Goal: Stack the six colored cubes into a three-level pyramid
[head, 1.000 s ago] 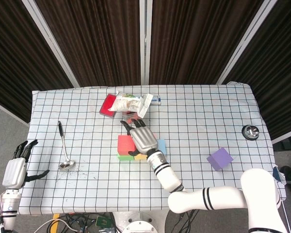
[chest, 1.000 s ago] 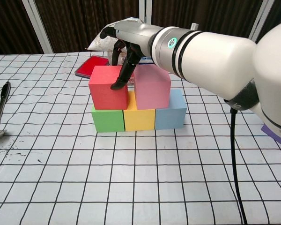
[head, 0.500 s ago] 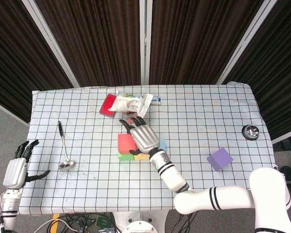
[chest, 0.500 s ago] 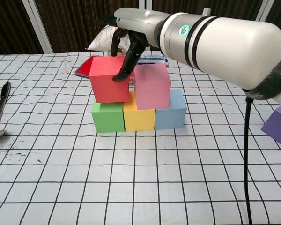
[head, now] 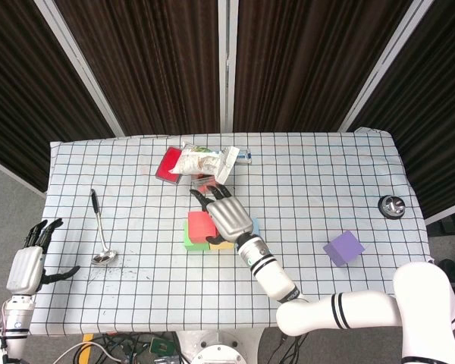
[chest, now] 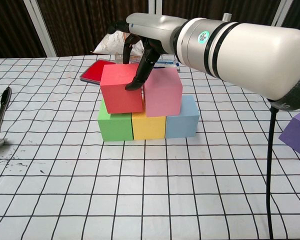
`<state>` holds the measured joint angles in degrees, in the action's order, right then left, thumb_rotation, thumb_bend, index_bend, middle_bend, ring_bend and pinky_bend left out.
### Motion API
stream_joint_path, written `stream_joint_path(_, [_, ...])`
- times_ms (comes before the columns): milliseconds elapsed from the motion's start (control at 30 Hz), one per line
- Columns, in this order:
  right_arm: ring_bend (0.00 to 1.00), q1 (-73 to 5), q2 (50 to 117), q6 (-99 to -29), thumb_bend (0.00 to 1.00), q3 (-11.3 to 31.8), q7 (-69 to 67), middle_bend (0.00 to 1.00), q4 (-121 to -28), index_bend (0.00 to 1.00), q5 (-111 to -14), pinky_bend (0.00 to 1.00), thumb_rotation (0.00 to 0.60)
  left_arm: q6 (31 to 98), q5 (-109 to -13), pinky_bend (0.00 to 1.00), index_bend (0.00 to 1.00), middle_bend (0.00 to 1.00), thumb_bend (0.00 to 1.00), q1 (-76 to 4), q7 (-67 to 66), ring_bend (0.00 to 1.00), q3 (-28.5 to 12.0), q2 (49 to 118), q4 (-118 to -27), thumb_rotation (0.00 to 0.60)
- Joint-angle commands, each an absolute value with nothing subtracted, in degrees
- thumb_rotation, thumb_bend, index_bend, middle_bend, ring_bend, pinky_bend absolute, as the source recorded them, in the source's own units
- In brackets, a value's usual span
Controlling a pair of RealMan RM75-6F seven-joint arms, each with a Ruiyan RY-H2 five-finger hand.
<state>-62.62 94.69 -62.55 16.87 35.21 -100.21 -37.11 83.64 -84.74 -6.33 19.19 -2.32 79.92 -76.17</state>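
Green (chest: 115, 126), yellow (chest: 148, 125) and blue (chest: 182, 117) cubes form a row on the checked cloth. A pink cube (chest: 162, 92) sits on the yellow and blue ones. The red cube (chest: 121, 89) is tilted on top of the green and yellow ones, against the pink one. My right hand (chest: 140, 40) reaches over from the right and holds the red cube, one finger on its front right edge. From the head view the right hand (head: 227, 216) covers the stack beside the red cube (head: 199, 225). The purple cube (head: 343, 248) lies apart at the right. My left hand (head: 26, 265) hangs open off the table's left corner.
A red flat pack (chest: 93, 71) and a white bag (chest: 115, 42) lie just behind the stack. A ladle (head: 100, 227) lies at the left. A small metal cup (head: 392, 205) stands near the right edge.
The red cube has shifted right against the pink cube and come down a little after a slight lift, staying tilted. The right hand moved with it. The left hand stayed put.
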Motion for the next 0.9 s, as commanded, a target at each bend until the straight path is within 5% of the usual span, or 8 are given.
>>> stream_joint_path(33, [0.06, -62.6, 94.7, -62.5, 0.13, 16.8, 35.1, 0.41, -100.2, 0.0, -37.1, 0.0, 0.6, 83.6, -84.7, 0.01, 0.09, 0.13, 0.0, -6.3, 19.3, 0.0, -2.4, 79.9, -76.1, 0.6])
stream_joint_path(900, [0.06, -62.3, 94.8, -61.2, 0.13, 16.0, 34.2, 0.41, -98.9, 0.0, -38.2, 0.0, 0.6, 83.2, -85.1, 0.01, 0.09, 0.13, 0.0, -6.3, 20.1, 0.0, -2.4, 80.1, -75.4, 0.6])
